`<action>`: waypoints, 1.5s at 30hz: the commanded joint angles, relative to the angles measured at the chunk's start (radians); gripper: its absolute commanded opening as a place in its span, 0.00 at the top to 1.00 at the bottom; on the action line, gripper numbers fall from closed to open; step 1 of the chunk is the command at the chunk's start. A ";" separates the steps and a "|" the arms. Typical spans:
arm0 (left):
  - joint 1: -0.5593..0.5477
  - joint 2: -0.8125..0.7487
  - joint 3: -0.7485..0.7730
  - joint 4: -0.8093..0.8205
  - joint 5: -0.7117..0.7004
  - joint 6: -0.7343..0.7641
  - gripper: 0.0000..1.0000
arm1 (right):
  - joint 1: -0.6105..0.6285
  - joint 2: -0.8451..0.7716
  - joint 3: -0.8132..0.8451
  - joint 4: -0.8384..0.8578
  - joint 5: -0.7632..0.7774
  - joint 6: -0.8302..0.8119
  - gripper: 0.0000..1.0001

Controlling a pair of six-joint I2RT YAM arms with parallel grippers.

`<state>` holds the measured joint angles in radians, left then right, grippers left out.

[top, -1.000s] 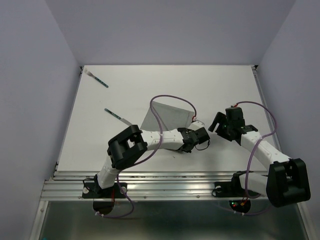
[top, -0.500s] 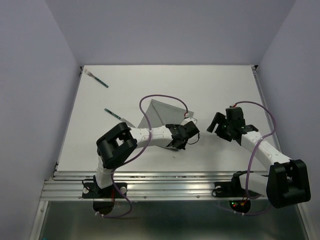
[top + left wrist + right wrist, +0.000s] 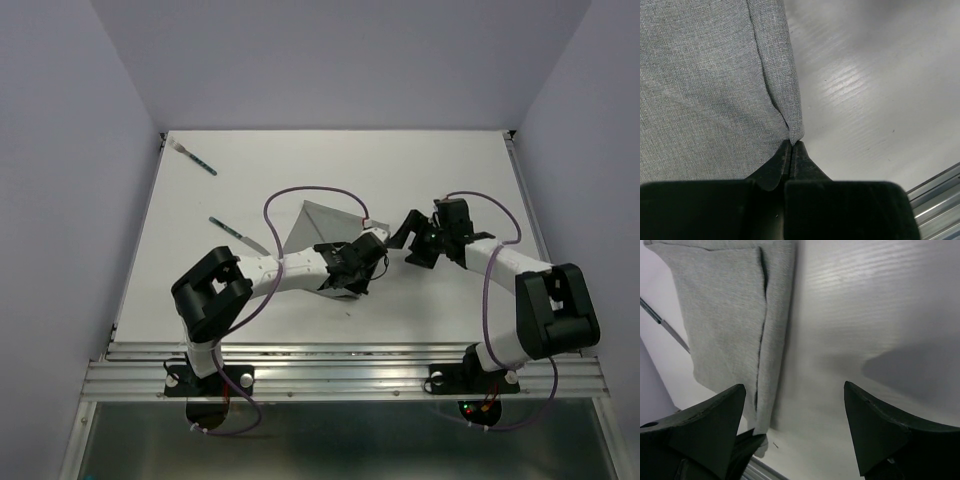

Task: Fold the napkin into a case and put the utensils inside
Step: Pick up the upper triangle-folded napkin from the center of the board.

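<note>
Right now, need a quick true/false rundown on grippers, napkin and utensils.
1. The left gripper is shut on a corner of the napkin. True.
2. The right gripper holds a utensil. False: it is open and empty, over the table beside the napkin.
3. The far utensil and the near utensil lie on the table, left of the napkin. True.
4. The napkin lies in one flat layer. False: a folded flap runs along one edge.
</note>
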<state>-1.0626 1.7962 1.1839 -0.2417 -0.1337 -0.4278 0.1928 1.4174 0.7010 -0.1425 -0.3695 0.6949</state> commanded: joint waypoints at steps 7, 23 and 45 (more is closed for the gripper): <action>0.012 -0.070 -0.024 0.039 0.037 0.018 1.00 | 0.060 0.212 0.107 0.250 -0.092 0.135 0.17; 0.058 -0.149 -0.084 0.087 0.101 0.035 1.00 | 0.069 0.370 0.147 0.323 -0.091 0.201 0.36; 0.058 -0.196 -0.125 0.105 0.108 0.032 1.00 | 0.097 0.451 0.195 0.350 -0.042 0.236 0.96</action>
<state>-1.0058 1.6588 1.0710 -0.1539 -0.0341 -0.4049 0.2832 1.8671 0.8948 0.1902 -0.4534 0.9428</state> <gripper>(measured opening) 0.026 0.095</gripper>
